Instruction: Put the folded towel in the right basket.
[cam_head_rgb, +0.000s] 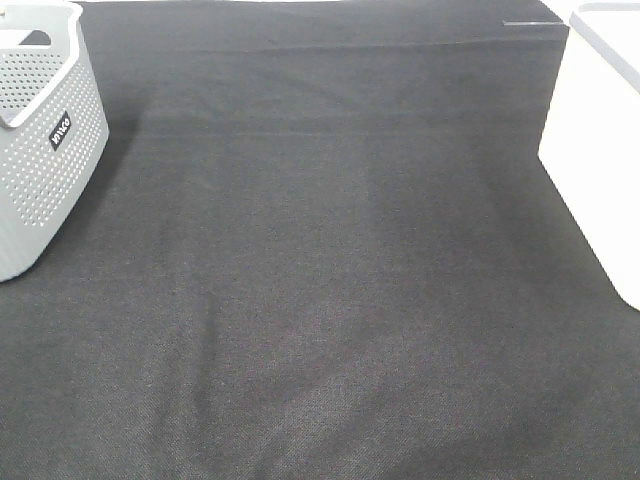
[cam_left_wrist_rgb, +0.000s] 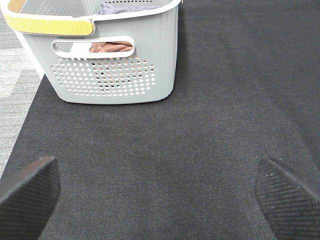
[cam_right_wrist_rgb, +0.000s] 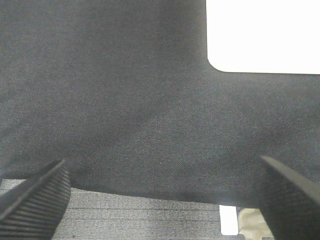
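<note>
A grey perforated basket (cam_head_rgb: 40, 150) stands at the left edge of the black cloth; it also shows in the left wrist view (cam_left_wrist_rgb: 115, 70). Inside it lie a brown towel (cam_left_wrist_rgb: 111, 47), seen through the handle slot, and a grey-blue towel (cam_left_wrist_rgb: 125, 8) near the rim. The white right basket (cam_head_rgb: 600, 150) stands at the right edge; the right wrist view shows its corner (cam_right_wrist_rgb: 265, 35). My left gripper (cam_left_wrist_rgb: 157, 200) is open and empty over the cloth, short of the grey basket. My right gripper (cam_right_wrist_rgb: 160, 200) is open and empty, short of the white basket. Neither gripper shows in the exterior high view.
A black cloth (cam_head_rgb: 320, 280) covers the table between the baskets. The grey basket has a yellow handle (cam_left_wrist_rgb: 50, 25). Grey carpet floor (cam_left_wrist_rgb: 15, 90) shows beyond the cloth's edge, and in the right wrist view (cam_right_wrist_rgb: 140, 220) too.
</note>
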